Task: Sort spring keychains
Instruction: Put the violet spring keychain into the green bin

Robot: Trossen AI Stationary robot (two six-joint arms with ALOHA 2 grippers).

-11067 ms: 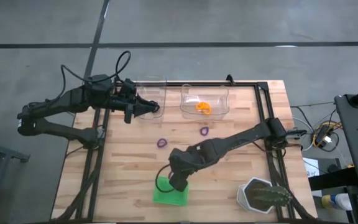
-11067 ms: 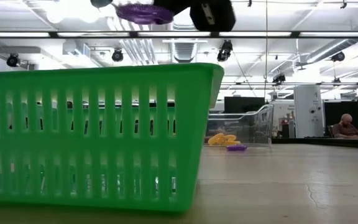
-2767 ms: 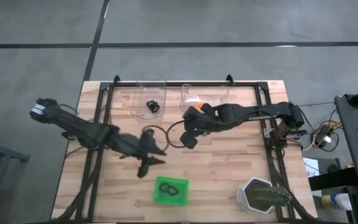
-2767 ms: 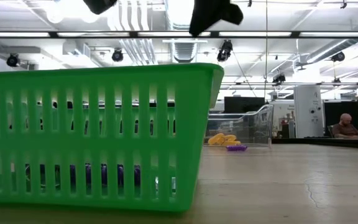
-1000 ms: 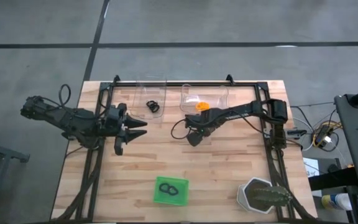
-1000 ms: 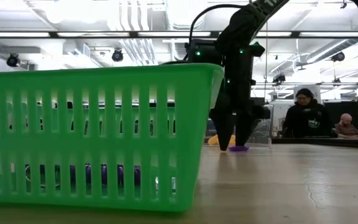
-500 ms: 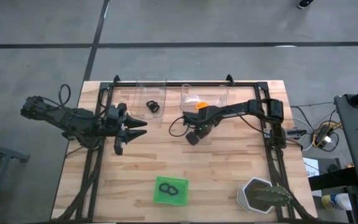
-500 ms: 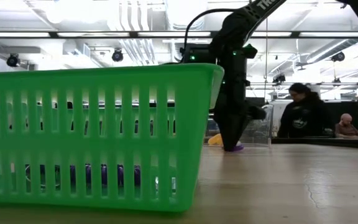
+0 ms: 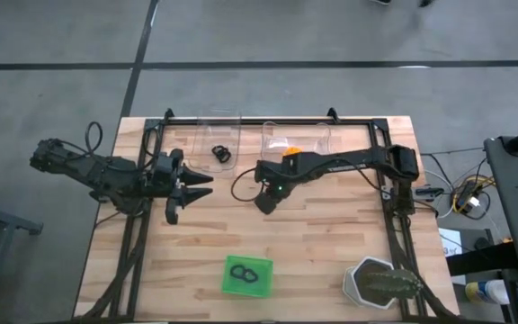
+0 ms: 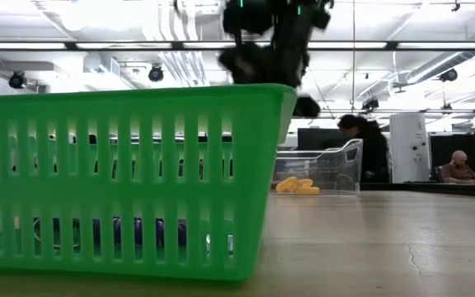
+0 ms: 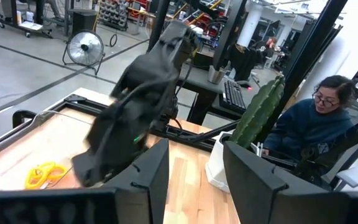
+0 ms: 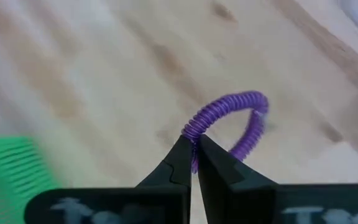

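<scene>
At the counter's (image 9: pixel 331 261) left edge the left gripper (image 9: pixel 198 185) waits with fingers partly open; mid-counter, the right gripper (image 12: pixel 194 155) pinches a purple spring keychain (image 12: pixel 232 121) off the wood, probably bound for the green tray (image 9: pixel 245 288) nearer the front.

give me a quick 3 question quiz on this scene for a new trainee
1. True or false: the right gripper is shut on a purple keychain.
2. Which holds the orange keychains? A) green tray B) clear tray C) bare table
3. Fill in: the left gripper hangs open over the table's ___ side.

Key:
1. True; the coil is pinched between the fingertips.
2. B, the clear tray.
3. Left; it is well clear of the green tray.
</scene>
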